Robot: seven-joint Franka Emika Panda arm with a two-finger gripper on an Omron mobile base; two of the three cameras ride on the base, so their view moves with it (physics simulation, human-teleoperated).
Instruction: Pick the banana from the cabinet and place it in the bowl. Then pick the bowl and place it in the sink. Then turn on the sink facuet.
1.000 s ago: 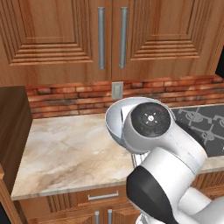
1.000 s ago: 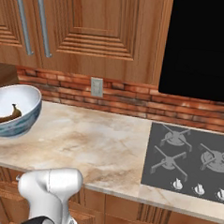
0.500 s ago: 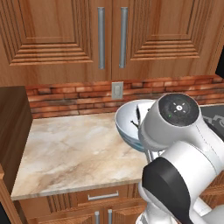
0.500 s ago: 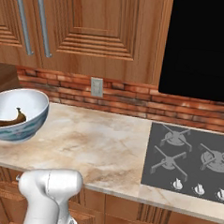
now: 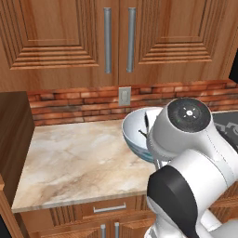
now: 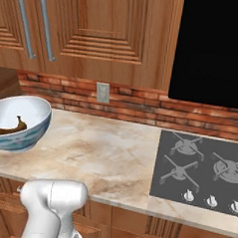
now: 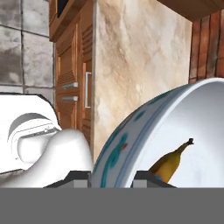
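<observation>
The bowl [image 6: 17, 123] has been carried right, its near rim pinched by the gripper [image 7: 112, 177], the banana [image 6: 8, 128] lying inside.

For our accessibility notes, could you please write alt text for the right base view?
A banana lies inside a white, blue-patterned bowl at the left end of a marble counter. A gas hob sits to the right, below wooden wall cabinets.

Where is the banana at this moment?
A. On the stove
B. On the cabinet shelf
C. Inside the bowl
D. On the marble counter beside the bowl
C: the banana lies against the white inside of the bowl, as the hand view also shows.
</observation>
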